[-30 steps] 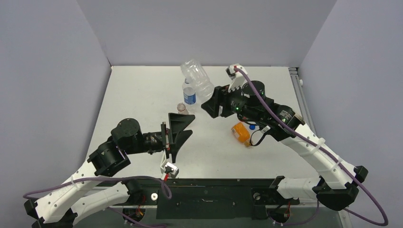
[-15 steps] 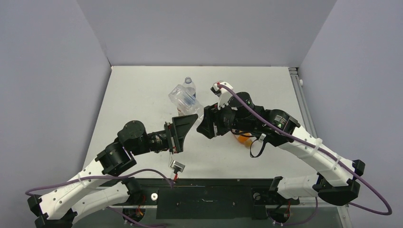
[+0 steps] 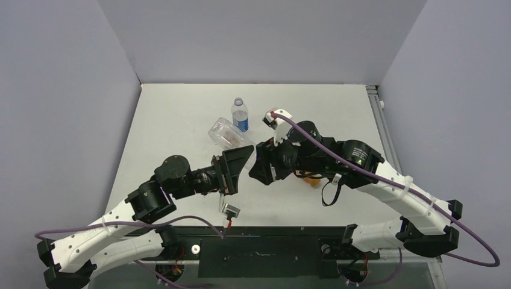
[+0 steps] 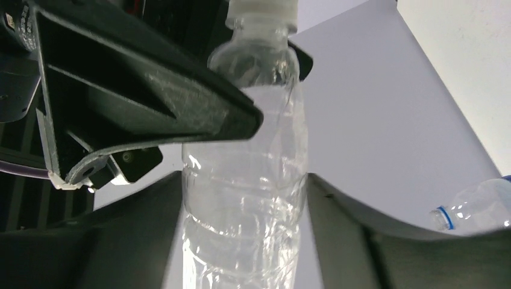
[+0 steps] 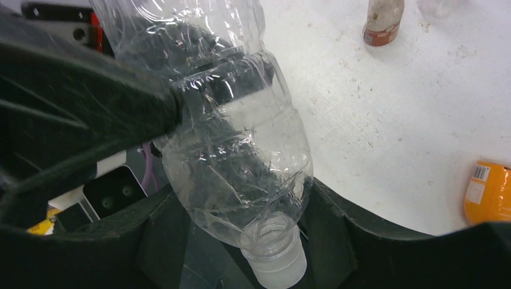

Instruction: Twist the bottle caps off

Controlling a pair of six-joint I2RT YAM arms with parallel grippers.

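Note:
A clear unlabelled bottle (image 3: 224,133) hangs tilted above the table between both grippers. My right gripper (image 5: 244,198) is shut on its shoulder. The bottle's white cap (image 5: 277,265) sits deep between the jaws, still on the neck. My left gripper (image 4: 244,180) has its two fingers closing around the bottle's body (image 4: 244,217). The white cap (image 4: 262,9) shows at the top of that view. The blue-labelled bottle (image 3: 240,115) stands upright behind, without a cap. The orange bottle (image 5: 488,192) lies on the table. A short bottle with a reddish label (image 5: 382,21) stands farther off.
The white table (image 3: 181,114) is walled by grey panels at the back and on both sides. The orange bottle (image 3: 310,179) lies mostly hidden under my right arm. The right gripper's finger (image 4: 150,90) crosses the left wrist view, close to the bottle's neck.
My right arm has carried the clear bottle toward the front, tipping it toward the left arm. My left gripper has moved in and narrowed around the bottle's body.

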